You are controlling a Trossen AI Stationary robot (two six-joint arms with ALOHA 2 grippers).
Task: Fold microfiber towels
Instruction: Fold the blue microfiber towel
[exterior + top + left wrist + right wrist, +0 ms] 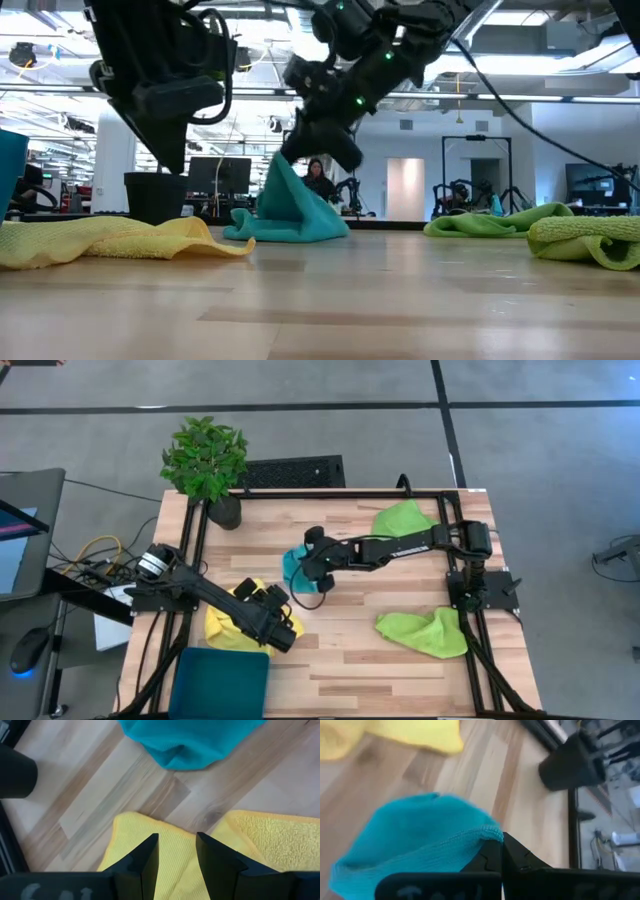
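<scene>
Right now the teal towel (288,212) mid-table is being folded: the right gripper (501,854) pinches one edge, lifting it into a peak. Next, carry that edge across and lay it flat. Left gripper (177,851), fingers spread, hovers over the yellow towel (228,622), probably not touching. Two green towels (424,632) wait rightward.

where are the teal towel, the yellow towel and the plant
teal towel (290,215), low view, on its raised peak side
yellow towel (260,845), left wrist view, on its fuzzy top layer
plant (205,455), high view, on its leaves
</scene>
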